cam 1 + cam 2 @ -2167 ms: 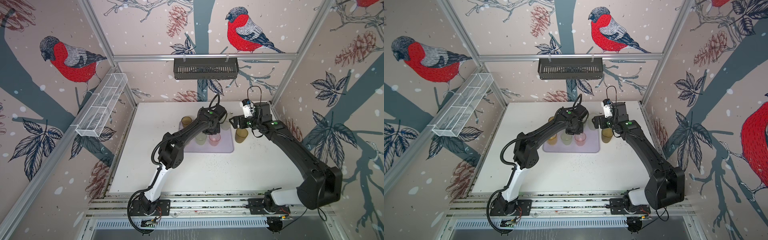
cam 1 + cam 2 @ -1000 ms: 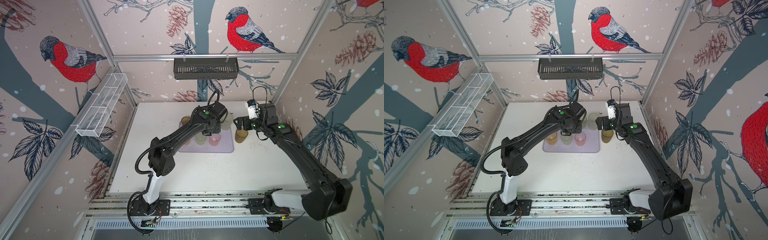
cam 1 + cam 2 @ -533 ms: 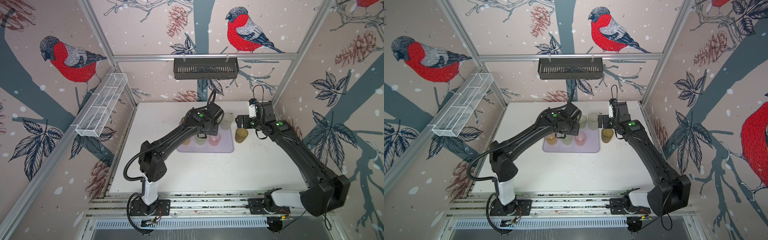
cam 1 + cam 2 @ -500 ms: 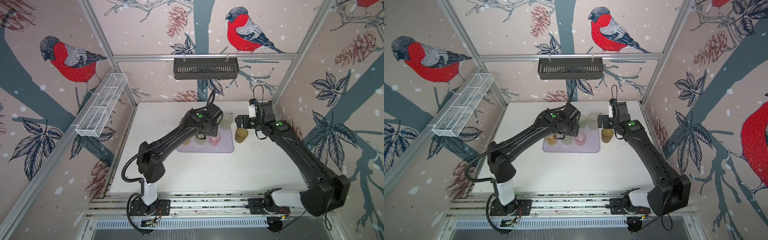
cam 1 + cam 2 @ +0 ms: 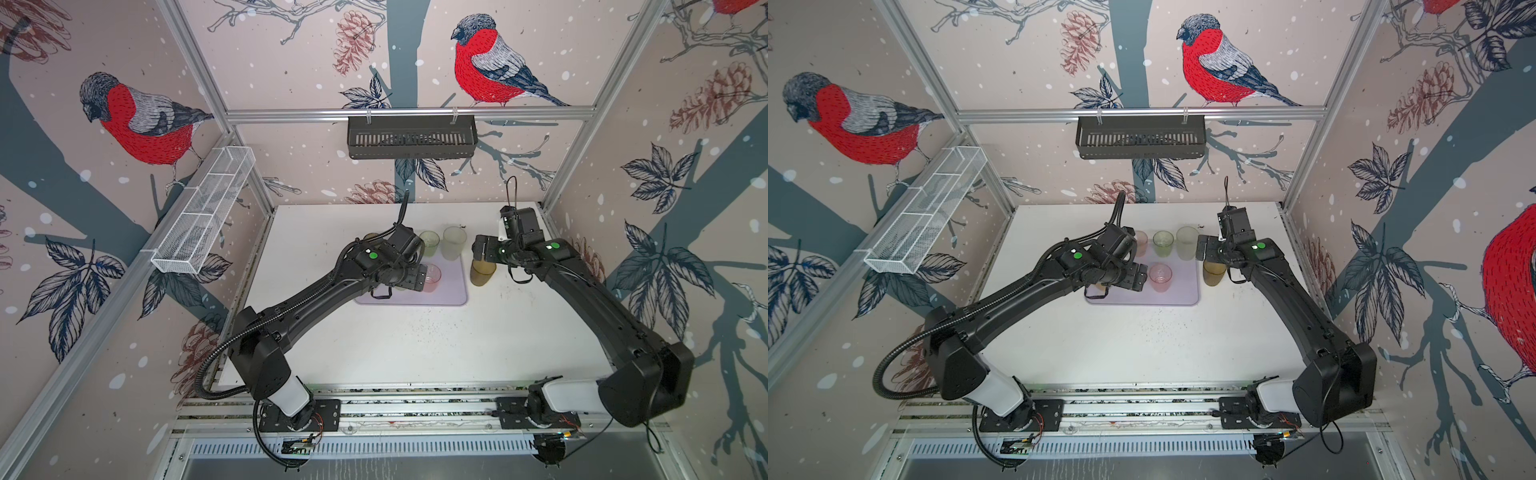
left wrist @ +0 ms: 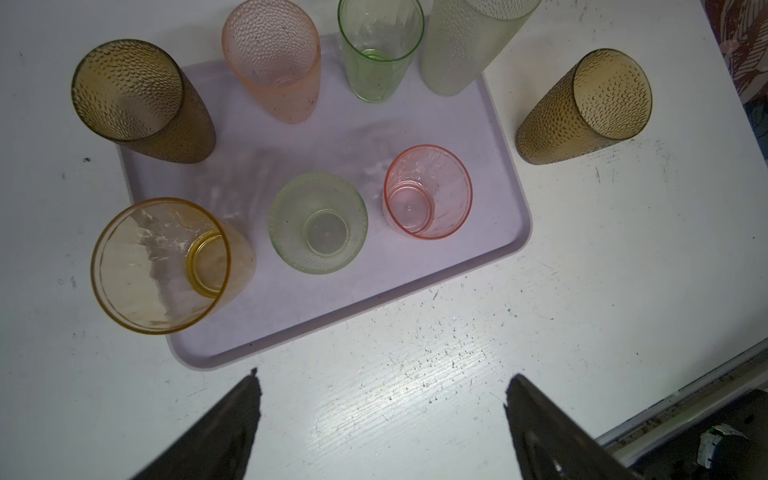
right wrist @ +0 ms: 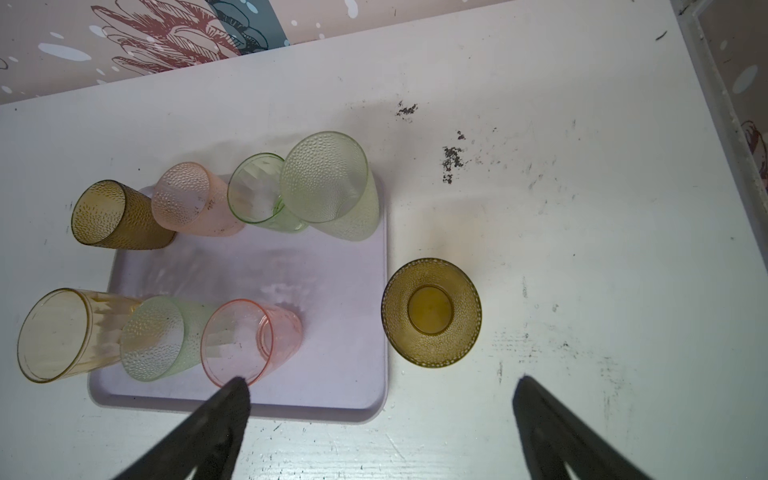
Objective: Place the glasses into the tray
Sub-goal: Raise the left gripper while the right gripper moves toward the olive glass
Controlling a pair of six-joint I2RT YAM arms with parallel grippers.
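Left wrist view: left gripper (image 6: 380,415) gapes wide, empty, above the lilac tray (image 6: 469,137); right gripper (image 7: 380,419) spread, empty, over the brown tumbler (image 7: 431,312) on the surface (image 7: 582,249).

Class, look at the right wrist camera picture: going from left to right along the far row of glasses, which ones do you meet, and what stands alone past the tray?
Brown dimpled glass → pink dimpled glass → clear green glass → tall frosted glass; alone on the table beside the tray: amber dimpled glass.

Both top views look down from high in front; both wrist cams face down close, sharing the tray (image 6: 490,137) (image 7: 353,291) with them
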